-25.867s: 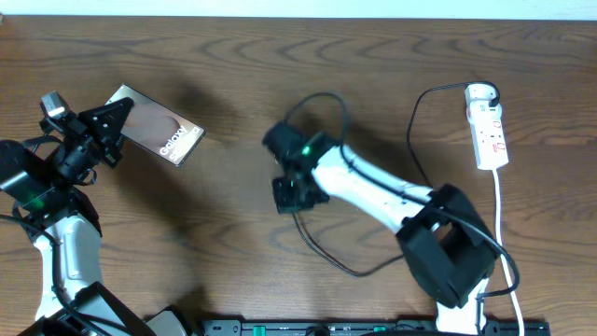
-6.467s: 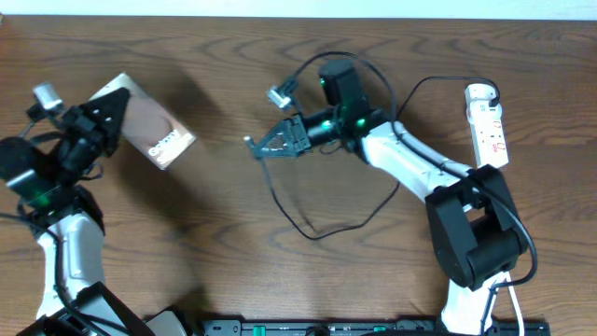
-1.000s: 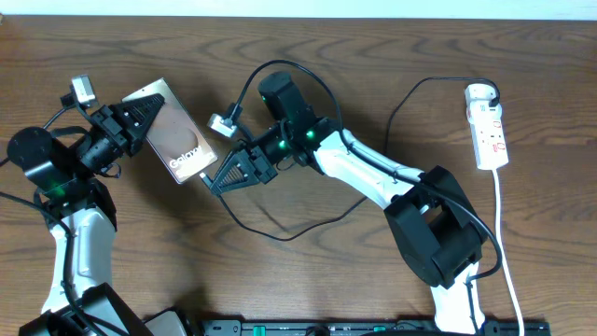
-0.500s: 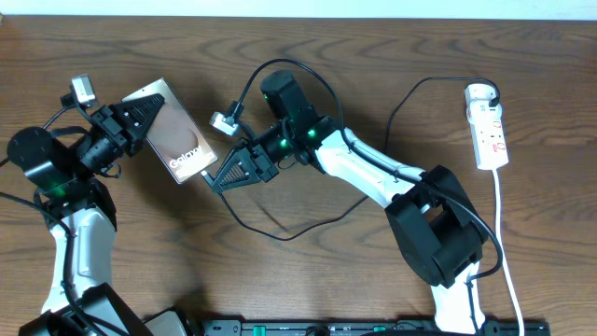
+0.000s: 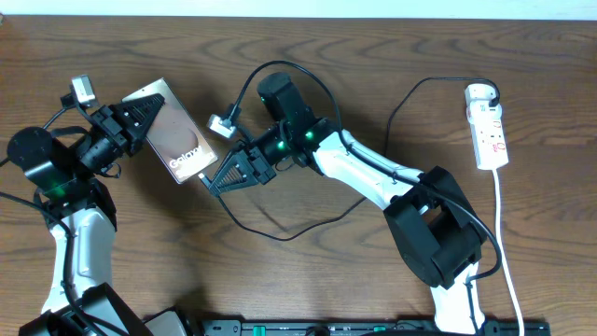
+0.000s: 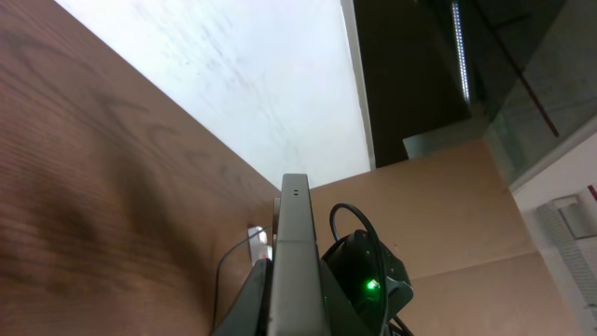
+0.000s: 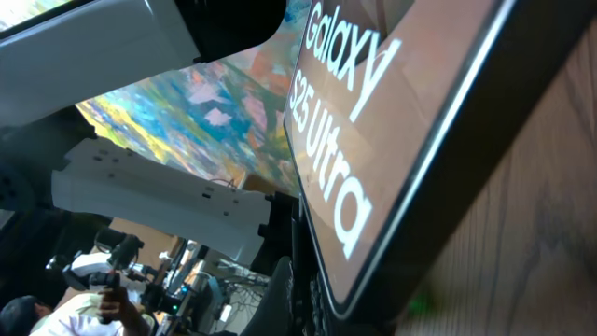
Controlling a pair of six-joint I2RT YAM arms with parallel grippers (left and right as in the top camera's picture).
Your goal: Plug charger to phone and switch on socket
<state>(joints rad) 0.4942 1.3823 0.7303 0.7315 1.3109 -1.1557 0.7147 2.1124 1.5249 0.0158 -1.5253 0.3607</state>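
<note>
Socket [image 5: 489, 131], charger [image 5: 280, 238] on wooden table [image 5: 187, 271]

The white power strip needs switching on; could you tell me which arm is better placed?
Probably the right: the white power strip lies far over on its side, while the left gripper is clamped on the glossy brown phone at the far left.

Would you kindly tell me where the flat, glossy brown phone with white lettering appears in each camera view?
Overhead: the glossy brown phone, upper left.
Left wrist: edge-on, bottom centre.
Right wrist: its lettered face fills the upper right.
Shared landmark: the brown wooden table.
</note>
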